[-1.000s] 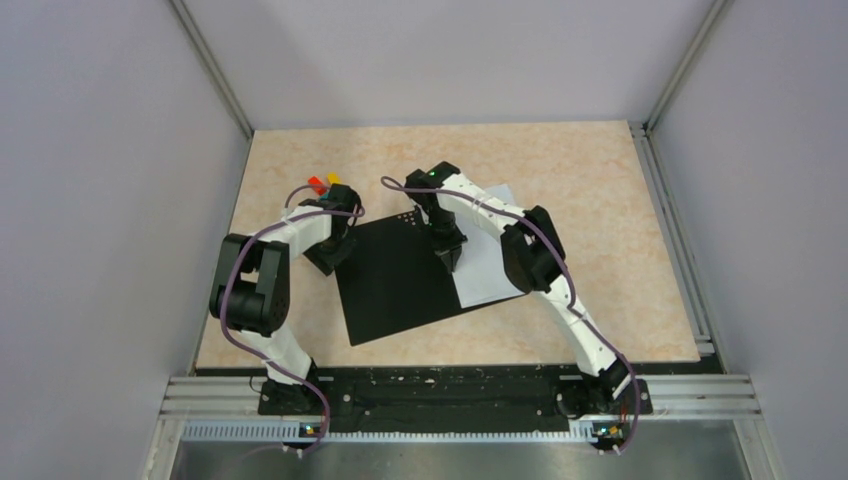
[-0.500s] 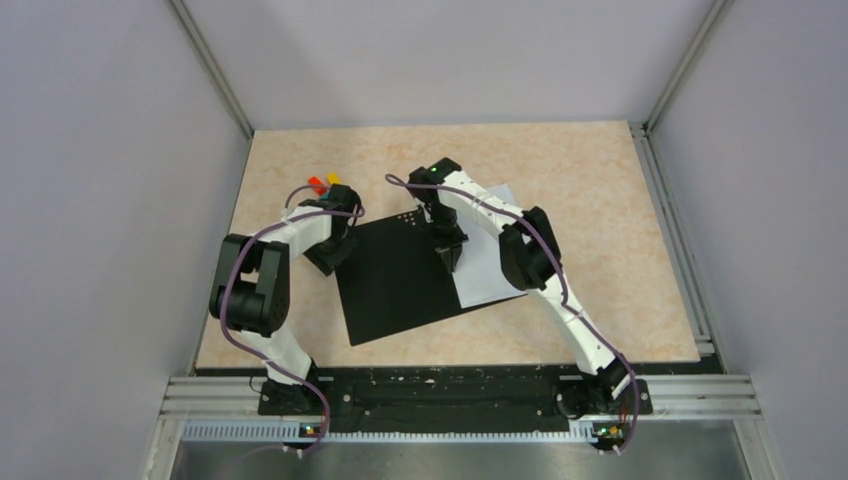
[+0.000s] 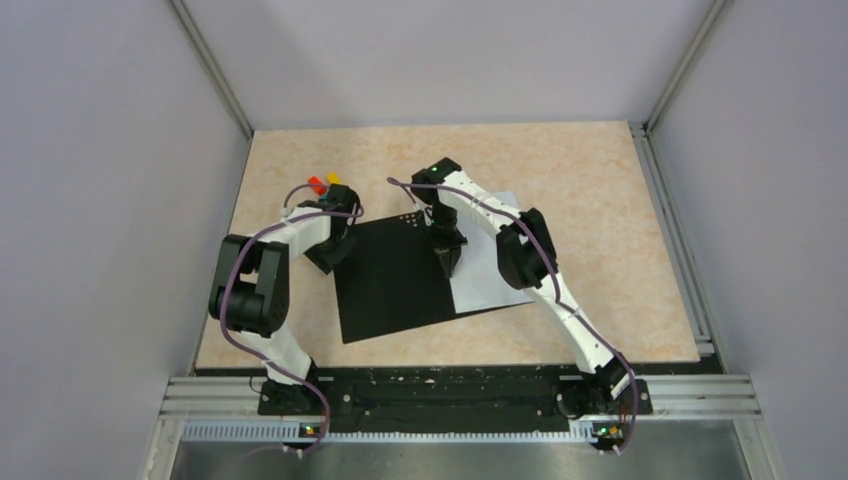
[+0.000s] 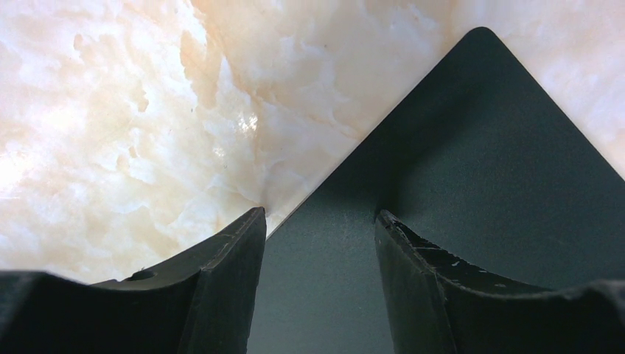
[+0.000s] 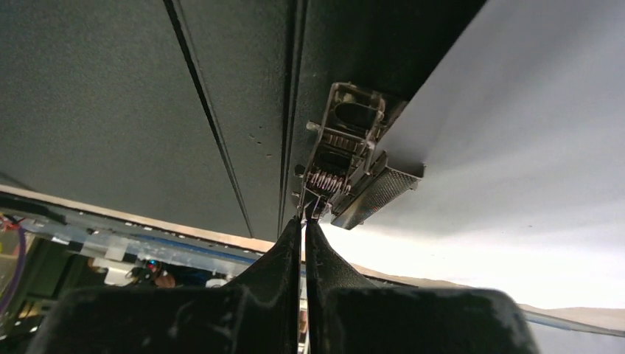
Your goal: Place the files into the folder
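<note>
The thin rectangular folder (image 3: 395,280) lies open, black inside up, tilted mid-way across the beige marbled worktop (image 3: 600,220). At its left corner the left gripper (image 4: 320,221) stands half open astride the edge, holding nothing. The right gripper (image 5: 304,225) is pressed closed, its tips at the metal spine clip (image 5: 346,158). The plain white paper files (image 3: 485,280) cover the folder's right half.

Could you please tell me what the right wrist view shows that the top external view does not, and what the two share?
Only the right wrist view: the silver metal spine clip in close detail, with the tip of the shut right end effector right at its near end.
Only the top external view: the whole outline of the open, thin black-lined folder, and the left end effector at its left corner.
Both: the folder's black inside and the plain white paper sheet lying on its right half.
</note>
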`<state>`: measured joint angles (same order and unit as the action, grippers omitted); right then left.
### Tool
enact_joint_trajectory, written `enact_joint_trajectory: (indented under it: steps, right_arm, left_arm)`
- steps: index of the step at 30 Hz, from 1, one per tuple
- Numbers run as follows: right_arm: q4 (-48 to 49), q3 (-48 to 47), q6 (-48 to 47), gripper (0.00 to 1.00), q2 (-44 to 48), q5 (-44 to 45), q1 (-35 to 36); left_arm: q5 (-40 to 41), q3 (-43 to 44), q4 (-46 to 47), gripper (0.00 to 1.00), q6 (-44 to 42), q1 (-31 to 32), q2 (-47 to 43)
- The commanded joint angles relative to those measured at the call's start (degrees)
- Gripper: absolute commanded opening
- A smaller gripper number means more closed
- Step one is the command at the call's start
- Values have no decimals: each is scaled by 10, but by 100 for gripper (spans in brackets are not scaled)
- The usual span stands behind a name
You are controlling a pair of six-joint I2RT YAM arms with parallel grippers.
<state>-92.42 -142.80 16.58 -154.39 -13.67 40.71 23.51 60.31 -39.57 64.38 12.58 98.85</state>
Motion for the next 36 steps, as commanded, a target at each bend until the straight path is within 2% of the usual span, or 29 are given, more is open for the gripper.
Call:
enact_joint_trajectory:
  steps: [1,9,14,26,32,36]
  right_arm:
    - [230,40,-1,0,-142,-1,26]
    - [262,69,21,0,-114,28,27]
    - [323,133,21,0,-21,43,27]
    - [358,136,37,1,145,51,27]
    - [361,175,47,9,216,82,33]
    - [379,239,52,18,279,157,44]
  left_arm:
    - [-44,-28,17,62,-1,4,25]
    - [-47,-36,22,61,-6,4,17]
    - [-53,-38,26,62,-14,4,17]
    - [-64,-14,27,68,-56,-2,-15]
    - [-68,19,11,71,-79,-3,-50]
    - [-69,28,3,73,-93,-3,-85]
